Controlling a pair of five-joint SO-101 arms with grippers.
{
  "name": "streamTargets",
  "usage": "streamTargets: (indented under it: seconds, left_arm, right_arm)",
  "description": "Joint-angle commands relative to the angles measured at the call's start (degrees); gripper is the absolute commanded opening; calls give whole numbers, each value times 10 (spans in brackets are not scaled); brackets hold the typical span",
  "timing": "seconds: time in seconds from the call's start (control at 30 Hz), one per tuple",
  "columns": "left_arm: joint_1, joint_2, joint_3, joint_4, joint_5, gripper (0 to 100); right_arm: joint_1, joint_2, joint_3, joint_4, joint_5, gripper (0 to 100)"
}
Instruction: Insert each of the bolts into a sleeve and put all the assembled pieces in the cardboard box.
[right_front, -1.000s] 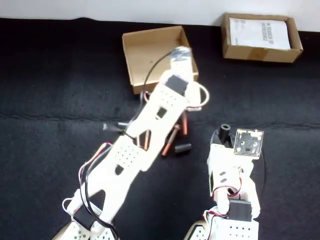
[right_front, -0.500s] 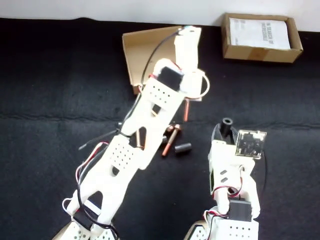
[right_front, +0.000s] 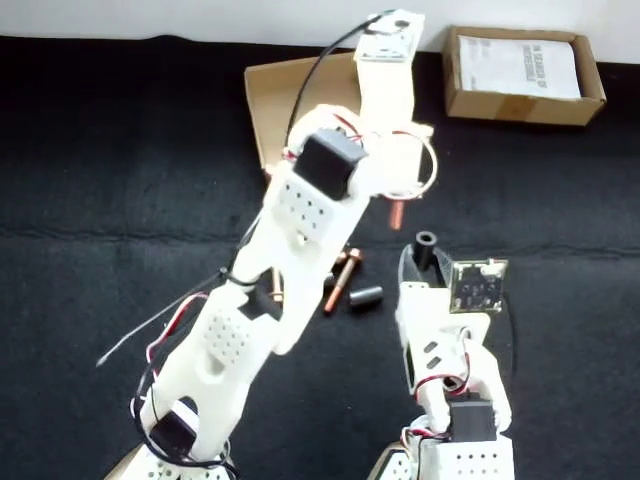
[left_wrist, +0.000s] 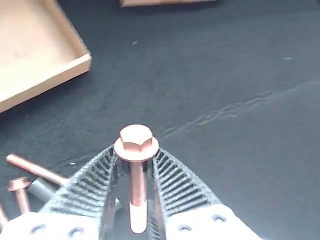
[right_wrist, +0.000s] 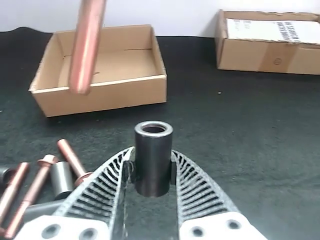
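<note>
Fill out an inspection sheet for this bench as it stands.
Surface: black cloth, creased.
Job's things: bolt in left jaws, tip down; sleeve upright in right jaws; bolt not in sleeve. Loose bolts and loose sleeves lie by the arms. Box open, no pieces seen inside.
Clutter: second box holding printed paper.
Jaws: left jaws shut on bolt; right jaws shut on sleeve.
Cables: black cable arcs up to the left wrist; red and white wires beside that arm.
Surroundings: white wall behind the table.
</note>
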Motion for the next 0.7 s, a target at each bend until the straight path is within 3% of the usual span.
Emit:
streamTargets:
  seconds: [0.0,0.47,0.67]
  left_arm:
    - [15,-81,-26,1,-13,9]
    - [-12,-268,-24,4,-208,9]
    - [-53,-346,3,4,-238,9]
  right_arm:
    - [-9,-8,72,-14,-4,6]
    - [-9,-8,72,-14,-4,6]
    - [-9,-8,72,-14,-4,6]
